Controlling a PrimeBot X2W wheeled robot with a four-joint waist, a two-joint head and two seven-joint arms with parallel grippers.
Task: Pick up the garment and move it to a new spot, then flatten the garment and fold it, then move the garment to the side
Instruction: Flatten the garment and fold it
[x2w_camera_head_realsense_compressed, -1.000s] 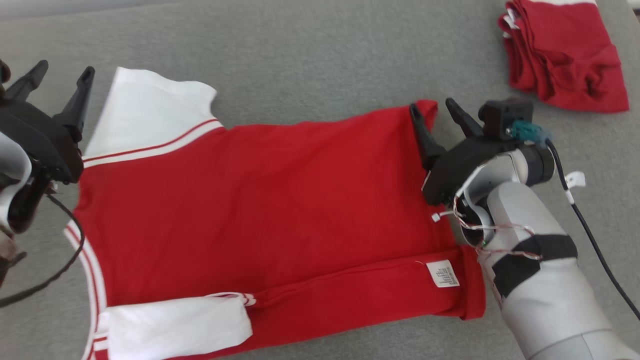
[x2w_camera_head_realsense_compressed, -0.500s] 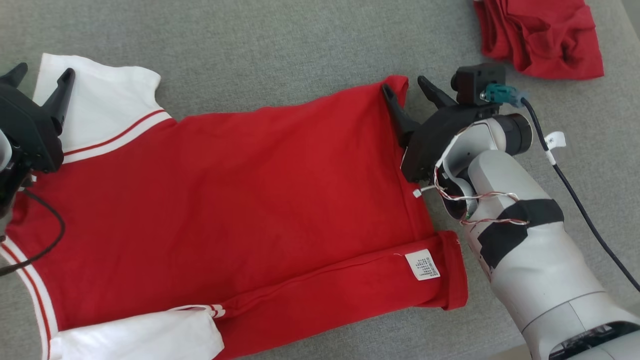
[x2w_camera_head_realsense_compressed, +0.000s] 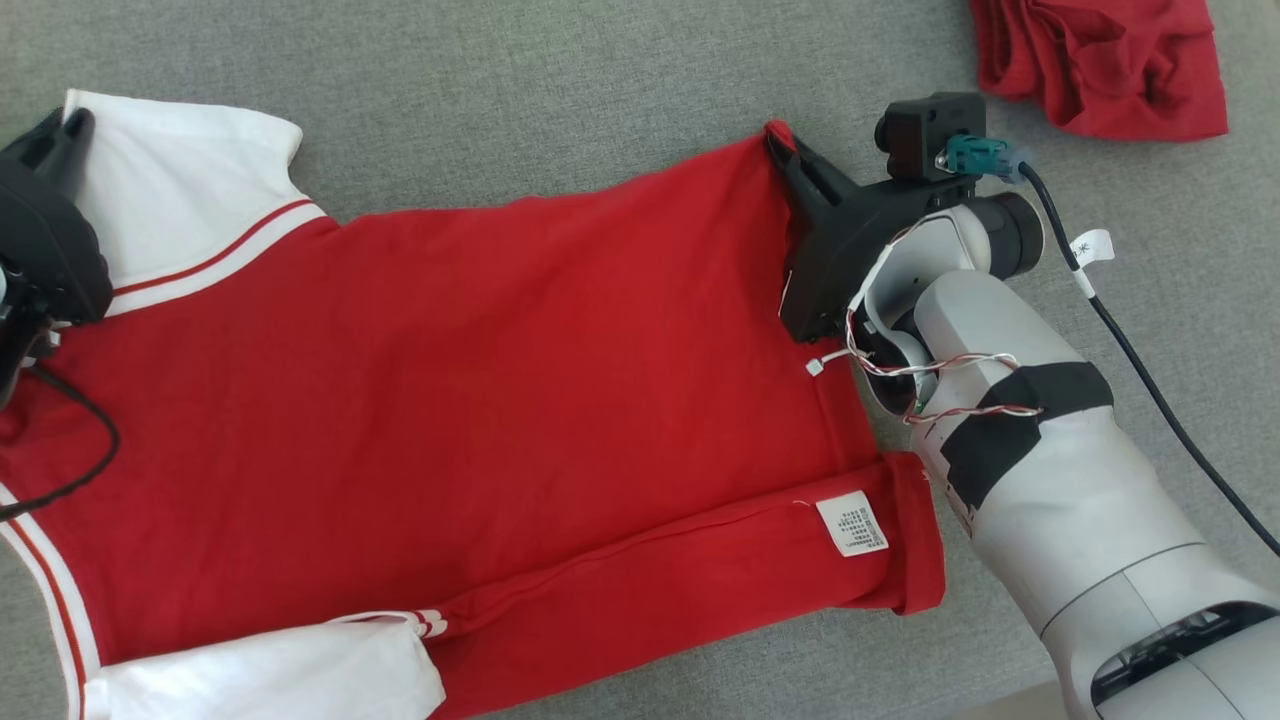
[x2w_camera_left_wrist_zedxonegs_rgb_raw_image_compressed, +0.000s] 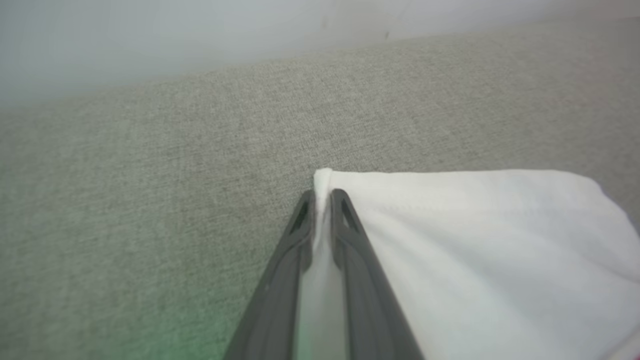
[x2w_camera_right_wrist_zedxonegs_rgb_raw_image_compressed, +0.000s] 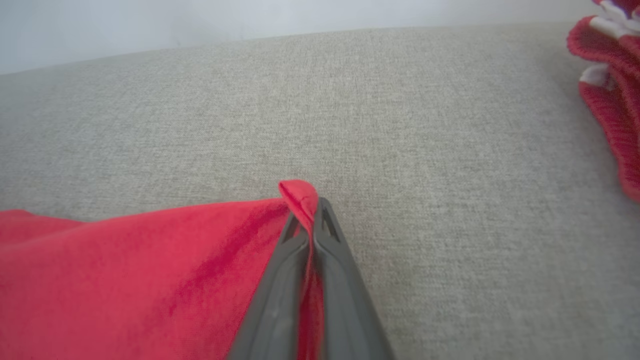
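Seeing most of the garment (x2w_camera_head_realsense_compressed: 500, 380) from my head view. Wrist views: left fingers (x2w_camera_left_wrist_zedxonegs_rgb_raw_image_compressed: 346, 235) pinch its white sleeve (x2w_camera_left_wrist_zedxonegs_rgb_raw_image_compressed: 475, 240), right fingers (x2w_camera_right_wrist_zedxonegs_rgb_raw_image_compressed: 285, 280) its red corner (x2w_camera_right_wrist_zedxonegs_rgb_raw_image_compressed: 299, 192).

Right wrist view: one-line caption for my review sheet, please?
Right gripper shut on a red hem corner of the garment, which lies on the grey surface.

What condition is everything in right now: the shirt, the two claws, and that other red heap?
red shirt, spread flat, one long side folded over.
left gripper, shut on the shirt's white sleeve corner.
right gripper, shut on the shirt's red hem corner.
other red garment, bunched up, lying apart from the shirt.
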